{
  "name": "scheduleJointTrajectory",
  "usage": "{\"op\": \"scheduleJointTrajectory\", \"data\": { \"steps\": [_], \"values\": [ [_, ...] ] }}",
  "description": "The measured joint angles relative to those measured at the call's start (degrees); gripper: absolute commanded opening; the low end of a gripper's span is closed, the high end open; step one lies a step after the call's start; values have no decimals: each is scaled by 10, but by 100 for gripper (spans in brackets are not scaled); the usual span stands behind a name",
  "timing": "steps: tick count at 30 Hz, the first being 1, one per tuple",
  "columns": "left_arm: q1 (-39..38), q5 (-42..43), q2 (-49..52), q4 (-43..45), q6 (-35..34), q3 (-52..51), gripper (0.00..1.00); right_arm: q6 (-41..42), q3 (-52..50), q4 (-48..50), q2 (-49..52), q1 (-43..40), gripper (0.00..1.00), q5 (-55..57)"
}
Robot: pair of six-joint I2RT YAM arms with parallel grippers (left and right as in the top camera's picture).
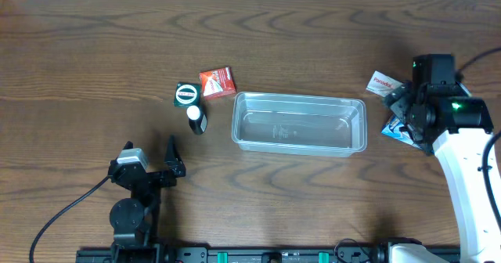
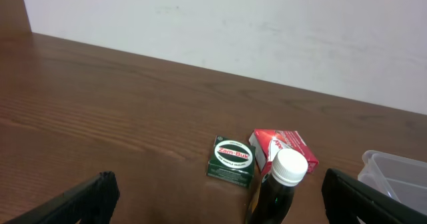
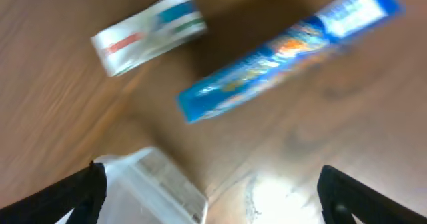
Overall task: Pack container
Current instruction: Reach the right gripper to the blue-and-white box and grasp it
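Observation:
The clear plastic container (image 1: 297, 97) sits empty at the table's middle. Its corner shows in the left wrist view (image 2: 393, 171) and the right wrist view (image 3: 157, 184). To its left are a green tin box (image 1: 186, 95) (image 2: 232, 159), a red box (image 1: 217, 82) (image 2: 285, 146) and a dark bottle with a white cap (image 1: 196, 119) (image 2: 281, 184). My left gripper (image 1: 168, 165) (image 2: 220, 204) is open and empty, short of the bottle. My right gripper (image 1: 401, 108) (image 3: 213, 197) is open and empty, above two boxes right of the container.
A white box (image 1: 383, 84) (image 3: 148, 32) and a blue box (image 1: 396, 130) (image 3: 287, 54) lie right of the container, the blue one partly hidden under my right arm in the overhead view. A white wall stands behind the table's far edge.

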Motion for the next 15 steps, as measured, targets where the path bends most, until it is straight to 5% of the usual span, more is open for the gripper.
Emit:
{"op": "scheduleJointTrajectory", "data": {
  "steps": [7,15],
  "values": [
    [0,0,0,0,0,0,98,110,-2,4,0,-26,99,55],
    [0,0,0,0,0,0,98,98,-8,80,38,-110,99,6]
  ]
}}
